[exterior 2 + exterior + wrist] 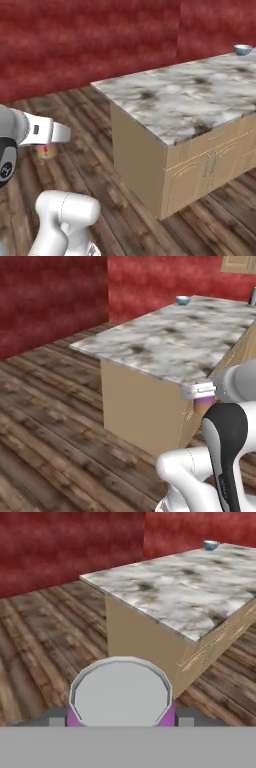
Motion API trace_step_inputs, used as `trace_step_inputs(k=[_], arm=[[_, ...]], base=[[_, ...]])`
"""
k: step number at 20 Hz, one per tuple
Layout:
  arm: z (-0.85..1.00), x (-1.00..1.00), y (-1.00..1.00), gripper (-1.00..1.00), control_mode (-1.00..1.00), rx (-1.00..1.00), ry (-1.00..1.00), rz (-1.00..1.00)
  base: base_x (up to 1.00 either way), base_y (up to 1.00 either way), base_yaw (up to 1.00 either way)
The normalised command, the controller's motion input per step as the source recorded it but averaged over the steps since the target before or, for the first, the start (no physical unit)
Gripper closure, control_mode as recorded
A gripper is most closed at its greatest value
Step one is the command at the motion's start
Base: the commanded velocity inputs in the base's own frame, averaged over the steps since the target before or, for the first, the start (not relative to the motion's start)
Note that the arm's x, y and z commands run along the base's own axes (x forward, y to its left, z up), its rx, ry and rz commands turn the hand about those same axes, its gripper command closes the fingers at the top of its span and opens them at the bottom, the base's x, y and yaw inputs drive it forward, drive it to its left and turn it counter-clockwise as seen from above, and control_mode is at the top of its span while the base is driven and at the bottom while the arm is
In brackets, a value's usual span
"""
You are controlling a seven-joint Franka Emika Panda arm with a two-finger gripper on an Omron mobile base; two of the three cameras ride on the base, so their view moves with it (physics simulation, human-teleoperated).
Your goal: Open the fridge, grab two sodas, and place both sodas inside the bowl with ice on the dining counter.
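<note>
My gripper (pixel 121 722) is closed on the soda can (pixel 121 694), one finger at each side; my arm is raised with the hand held level.

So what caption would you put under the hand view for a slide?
Soda can clamped in the tool, facing the marbled dining counter with the small bowl at its far end.

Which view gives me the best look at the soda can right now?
The hand view: the soda can sits close up between the gripper's fingers, top facing the camera. The left base view shows a purple sliver; the right base view shows its lower part.
</note>
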Motion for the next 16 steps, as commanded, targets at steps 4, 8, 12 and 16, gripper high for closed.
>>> trace_step_inputs(k=[4, 8, 12, 16], arm=[[0.00, 0.00, 0.00, 1.00, 1.00, 0.00, 0.00, 0.00], [0.00, 0.00, 0.00, 1.00, 1.00, 0.00, 0.00, 0.00], [0.00, 0.00, 0.00, 1.00, 1.00, 0.00, 0.00, 0.00], [0.00, 0.00, 0.00, 1.00, 1.00, 0.00, 0.00, 0.00]], base=[[0.48, 1.00, -0.30], [0.53, 1.00, -0.29], [0.59, 1.00, -0.31], [0.49, 1.00, -0.34]])
